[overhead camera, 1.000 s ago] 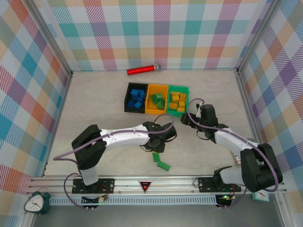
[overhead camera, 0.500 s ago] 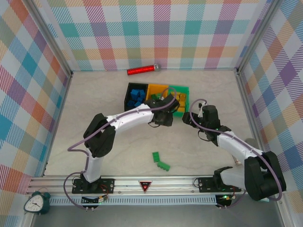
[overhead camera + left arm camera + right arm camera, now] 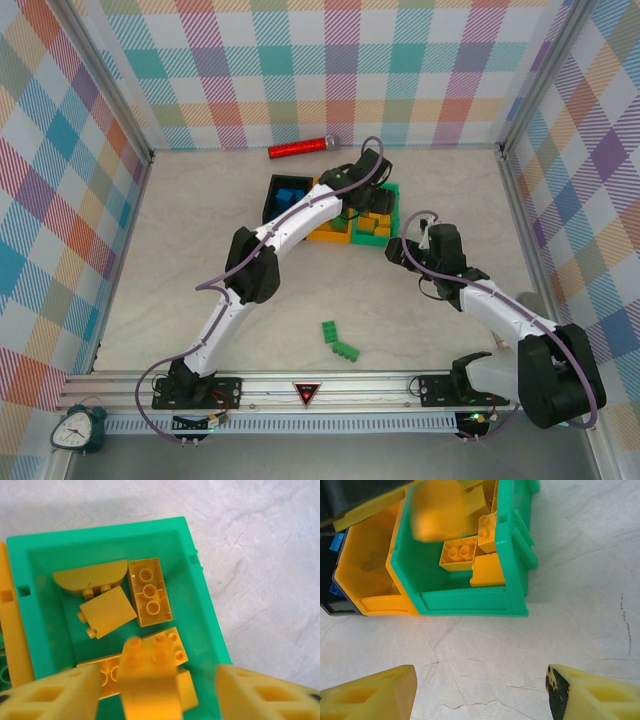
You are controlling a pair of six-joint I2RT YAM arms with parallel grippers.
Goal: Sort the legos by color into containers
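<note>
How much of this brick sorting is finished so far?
Mostly done: blue bricks sit in the black bin, yellow ones lie in the green bin. In the air: the left end effector, open over the green bin, has just let go of one more yellow brick, blurred as it falls. Left: two green bricks on the table. The right end effector is open and empty.

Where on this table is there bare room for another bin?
Free: the table left of the black bin; the strip between the green bin and the right wall; the stretch between the bins and two loose green bricks. Crowded: the green bin, under the left gripper, right gripper close by.
</note>
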